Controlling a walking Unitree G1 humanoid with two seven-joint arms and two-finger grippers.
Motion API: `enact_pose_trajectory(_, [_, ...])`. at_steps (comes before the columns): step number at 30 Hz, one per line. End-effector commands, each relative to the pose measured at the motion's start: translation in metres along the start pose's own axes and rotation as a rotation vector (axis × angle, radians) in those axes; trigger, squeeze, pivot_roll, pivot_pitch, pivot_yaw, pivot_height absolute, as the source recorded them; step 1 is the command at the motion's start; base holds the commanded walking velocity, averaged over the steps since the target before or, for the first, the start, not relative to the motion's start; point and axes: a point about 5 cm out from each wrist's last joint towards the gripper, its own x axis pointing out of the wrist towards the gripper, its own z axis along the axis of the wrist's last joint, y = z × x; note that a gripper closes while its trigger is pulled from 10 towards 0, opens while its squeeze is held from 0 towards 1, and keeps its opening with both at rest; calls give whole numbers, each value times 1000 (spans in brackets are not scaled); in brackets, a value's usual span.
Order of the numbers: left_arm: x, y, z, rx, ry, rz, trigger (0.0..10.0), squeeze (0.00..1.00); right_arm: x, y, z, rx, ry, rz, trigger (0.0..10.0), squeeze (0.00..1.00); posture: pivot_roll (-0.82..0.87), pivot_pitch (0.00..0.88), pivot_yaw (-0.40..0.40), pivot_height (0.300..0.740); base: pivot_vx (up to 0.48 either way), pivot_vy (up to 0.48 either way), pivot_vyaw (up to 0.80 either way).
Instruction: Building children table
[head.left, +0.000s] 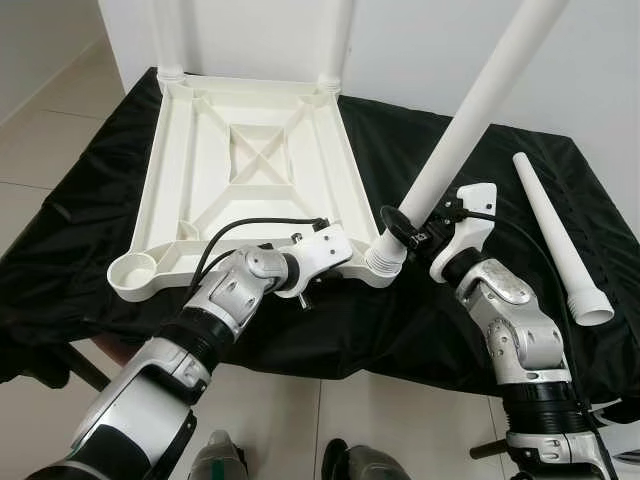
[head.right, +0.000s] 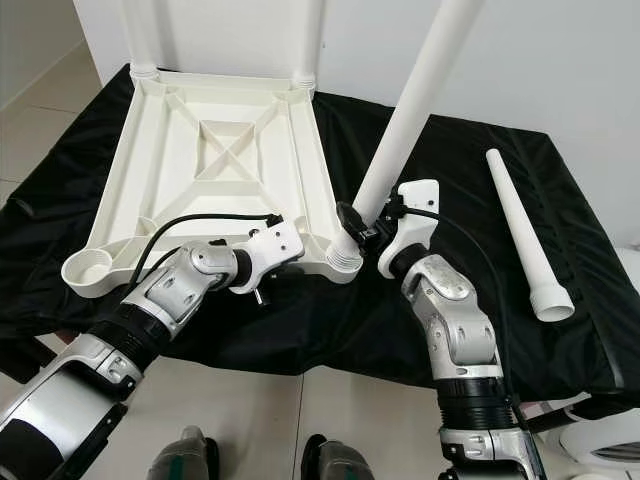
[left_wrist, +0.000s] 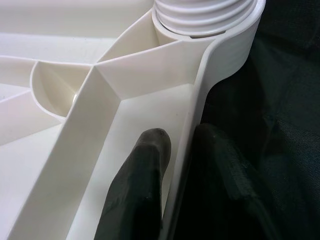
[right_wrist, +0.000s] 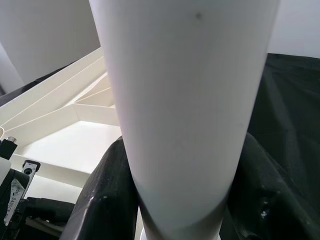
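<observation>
1. A black cloth (head.left: 400, 150) covers the whole surface, hanging in folds over the near edge.
2. The white plastic tabletop (head.left: 200, 160) lies upside down on the cloth, its ribbed underside facing up. Two legs already stand in the far corner sockets: one far-left leg (head.left: 168, 35) and one far-right leg (head.left: 335, 40). The near-left corner socket (head.left: 137, 268) is open.
3. A third white leg (head.left: 480, 110) leans at a slant, its threaded base sitting at the near-right corner socket (head.left: 385, 262) of the tabletop.
4. A fourth leg (head.left: 560, 240) lies loose on the cloth, well apart on the right, its wide end nearest the edge.
5. The right gripper (head.left: 410, 232) has its fingers (right_wrist: 107, 195) closed around the slanted leg low down, just above the socket.
6. The left gripper (left_wrist: 180, 160) pinches the tabletop's near rim beside that corner, one finger (left_wrist: 142, 180) inside the rim and the other outside against the cloth.
</observation>
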Motion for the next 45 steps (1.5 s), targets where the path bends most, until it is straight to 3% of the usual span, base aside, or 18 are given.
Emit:
enact_pose_trajectory(1, [-6, 14, 24, 62, -77, 115, 10000, 0, 3, -1, -19, 5, 84, -11, 10000, 0, 54, 40, -87, 740, 0, 0, 0])
enact_pose_trajectory(12, [-7, 14, 24, 56, -80, 120, 10000, 0, 20, 2, -6, -2, -26, 9, 10000, 0, 61, 46, -91, 740, 0, 0, 0])
enact_pose_trajectory(15, [-7, 14, 24, 56, -79, 122, 10000, 0, 25, 11, 1, 13, -65, 50, 10000, 0, 59, 45, -90, 740, 0, 0, 0])
enact_pose_trajectory(26, [-7, 14, 24, 55, -80, 128, 10000, 0, 20, 15, -13, 18, -77, 35, 10000, 0, 65, 42, -96, 740, 0, 0, 0])
enact_pose_trajectory(45, [-8, 14, 25, 65, -82, 126, 10000, 0, 24, 18, -14, 35, -107, -39, 10000, 0, 71, 36, -94, 740, 0, 0, 0])
